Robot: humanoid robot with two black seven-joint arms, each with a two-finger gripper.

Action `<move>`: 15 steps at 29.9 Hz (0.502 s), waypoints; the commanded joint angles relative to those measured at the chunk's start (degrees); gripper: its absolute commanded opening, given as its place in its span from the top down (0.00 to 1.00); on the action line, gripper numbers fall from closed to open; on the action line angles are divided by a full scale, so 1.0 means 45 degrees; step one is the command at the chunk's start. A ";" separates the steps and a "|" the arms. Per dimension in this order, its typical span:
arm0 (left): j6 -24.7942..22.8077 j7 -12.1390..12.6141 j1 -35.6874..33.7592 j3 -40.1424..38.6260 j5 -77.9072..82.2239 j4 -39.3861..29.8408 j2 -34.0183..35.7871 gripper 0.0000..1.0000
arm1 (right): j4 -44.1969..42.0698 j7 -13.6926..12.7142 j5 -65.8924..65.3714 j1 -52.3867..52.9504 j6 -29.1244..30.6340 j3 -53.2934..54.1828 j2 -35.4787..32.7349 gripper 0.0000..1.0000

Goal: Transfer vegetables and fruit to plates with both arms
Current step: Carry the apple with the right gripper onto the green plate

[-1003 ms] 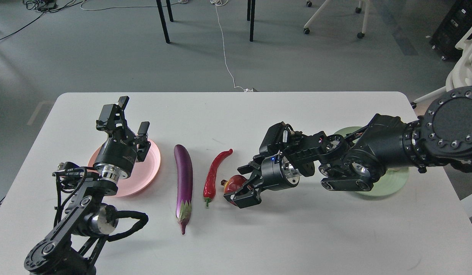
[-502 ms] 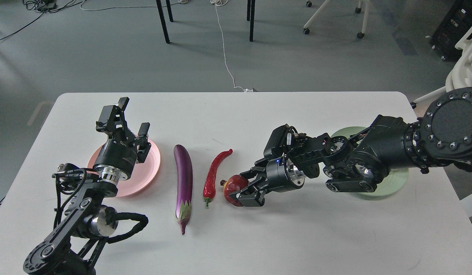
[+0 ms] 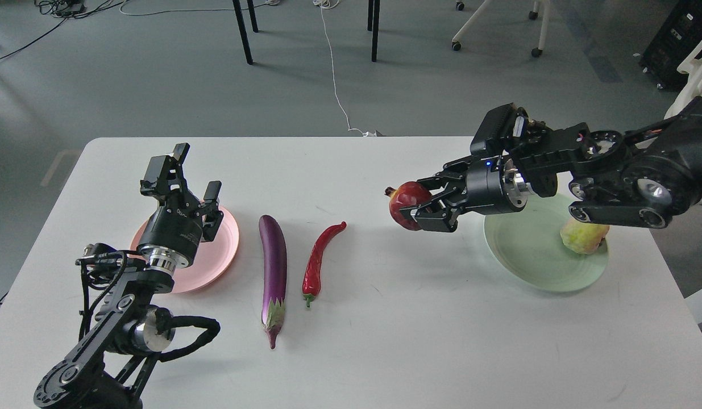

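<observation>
Pomegranate [image 3: 408,197] lifted off table, right fingers [image 3: 427,211] clamped on it; left fingers [image 3: 213,192] wide.

Right claw [image 3: 422,207] clamped and raised; left claw [image 3: 197,170] is held level, fingers apart.

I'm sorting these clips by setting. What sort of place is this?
Most likely a robotics lab or office workroom, not a kitchen. A white table stands on grey floor with loose cables, and castered chair bases sit behind it. The right gripper holds a pomegranate aloft.
</observation>
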 commanded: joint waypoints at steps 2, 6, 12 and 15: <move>0.0001 -0.0002 0.0000 0.0021 0.0020 0.0002 -0.0089 0.01 | -0.0265 -0.0002 -0.0767 -0.0356 0.0020 -0.0384 -0.1566 0.58; 0.0001 0.0018 0.0000 0.0040 0.0020 0.0022 -0.0264 0.01 | -0.1649 -0.0002 -0.1530 -0.1545 0.0001 -0.0502 -0.2154 0.58; 0.0001 0.0018 0.0000 0.0079 0.0040 0.0022 -0.0284 0.01 | -0.2962 -0.0002 -0.1688 -0.3071 -0.0077 -0.0230 -0.2135 0.58; 0.0001 0.0018 0.0000 0.0079 0.0040 0.0003 -0.0265 0.01 | -0.2786 -0.0002 -0.1668 -0.3247 -0.0077 0.0122 -0.2174 0.58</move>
